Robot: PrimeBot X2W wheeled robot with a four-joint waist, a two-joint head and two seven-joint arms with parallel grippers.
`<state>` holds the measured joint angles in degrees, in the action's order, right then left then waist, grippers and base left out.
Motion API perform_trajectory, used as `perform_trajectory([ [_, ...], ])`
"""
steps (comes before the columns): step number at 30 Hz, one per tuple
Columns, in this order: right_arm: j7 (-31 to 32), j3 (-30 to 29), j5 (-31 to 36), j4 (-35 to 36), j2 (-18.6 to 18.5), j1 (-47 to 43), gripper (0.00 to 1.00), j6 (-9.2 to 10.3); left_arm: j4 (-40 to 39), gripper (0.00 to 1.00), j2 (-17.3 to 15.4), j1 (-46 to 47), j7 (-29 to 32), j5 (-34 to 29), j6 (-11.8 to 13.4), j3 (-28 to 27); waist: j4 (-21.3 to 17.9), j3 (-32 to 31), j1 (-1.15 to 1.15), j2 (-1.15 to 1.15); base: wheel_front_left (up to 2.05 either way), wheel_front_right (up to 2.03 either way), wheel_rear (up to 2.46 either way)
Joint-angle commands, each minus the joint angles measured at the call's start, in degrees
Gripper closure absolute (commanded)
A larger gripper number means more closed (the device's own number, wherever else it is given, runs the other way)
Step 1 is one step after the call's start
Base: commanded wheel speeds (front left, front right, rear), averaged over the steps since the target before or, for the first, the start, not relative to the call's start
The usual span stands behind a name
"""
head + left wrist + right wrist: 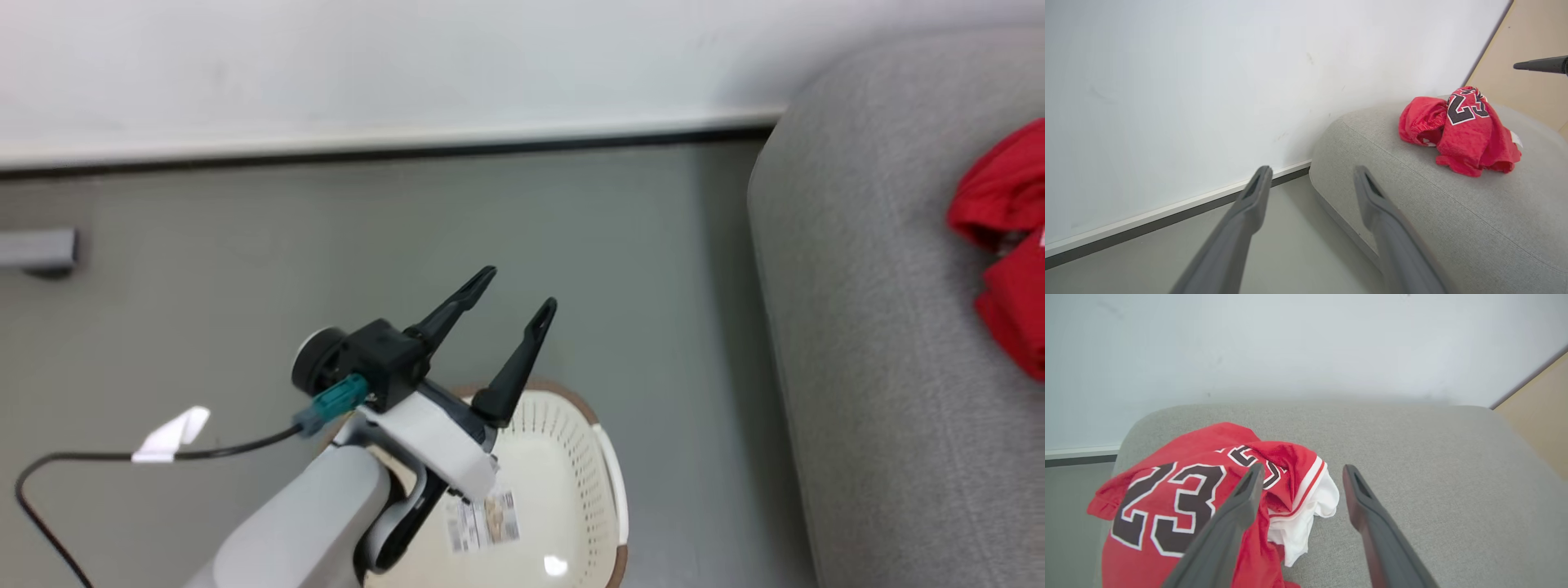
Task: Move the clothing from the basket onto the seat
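Observation:
The red clothing (1008,245) lies bunched on the grey seat (857,343) at the right. In the right wrist view the jersey (1180,498) shows its "23", with white fabric at its edge. My right gripper (1303,468) hangs open well above the seat (1412,457), holding nothing. The left gripper (520,290) is open and lifted over the floor beside the cream basket (571,398), whose bottom shows a printed label. In the left wrist view the open left gripper (1312,169) points toward the seat (1453,220) and the clothing (1457,130).
A white wall with a dark baseboard (392,151) runs behind the grey floor. A black cable with a white tag (175,433) trails from the left arm. A grey object (37,249) sits at the far left. A dark fingertip (1541,64) shows beyond the seat.

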<state>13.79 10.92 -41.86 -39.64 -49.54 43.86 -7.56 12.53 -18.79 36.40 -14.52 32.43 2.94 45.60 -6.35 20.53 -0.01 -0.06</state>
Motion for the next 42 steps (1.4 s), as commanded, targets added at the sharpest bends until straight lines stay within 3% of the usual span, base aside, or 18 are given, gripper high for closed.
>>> perform_trajectory([
  [1,-0.39,0.29,0.41,1.25,-0.29,-1.38,0.00,0.15,-0.32,0.00,-0.53,-1.48,-0.24,0.69,0.30,-0.46,-0.68,-5.58,0.01,0.00,0.00,0.00,0.00],
  [9,-2.86,1.08,2.21,12.03,3.33,-5.08,0.00,0.15,-2.04,0.00,-3.51,-6.90,-0.56,2.78,3.03,-5.31,0.30,-13.61,0.01,0.00,0.00,0.00,0.00],
  [25,-8.39,-0.84,7.06,31.37,18.77,-19.65,0.00,0.14,-7.44,0.00,-8.54,-19.37,-0.62,5.93,10.55,-16.68,3.44,-21.61,0.01,0.00,0.00,0.00,0.00],
  [36,-16.43,-1.36,13.08,35.53,30.32,-32.29,0.00,0.14,-10.45,0.00,-5.61,-30.85,-0.63,1.18,13.95,-27.44,4.22,-22.84,0.01,0.00,0.00,0.00,0.00],
  [42,-20.67,-1.53,14.92,34.03,34.11,-38.06,0.00,0.14,-10.51,0.00,-2.24,-35.47,-0.64,-1.31,12.60,-31.87,4.53,-23.16,0.01,0.00,0.00,0.00,0.00],
])
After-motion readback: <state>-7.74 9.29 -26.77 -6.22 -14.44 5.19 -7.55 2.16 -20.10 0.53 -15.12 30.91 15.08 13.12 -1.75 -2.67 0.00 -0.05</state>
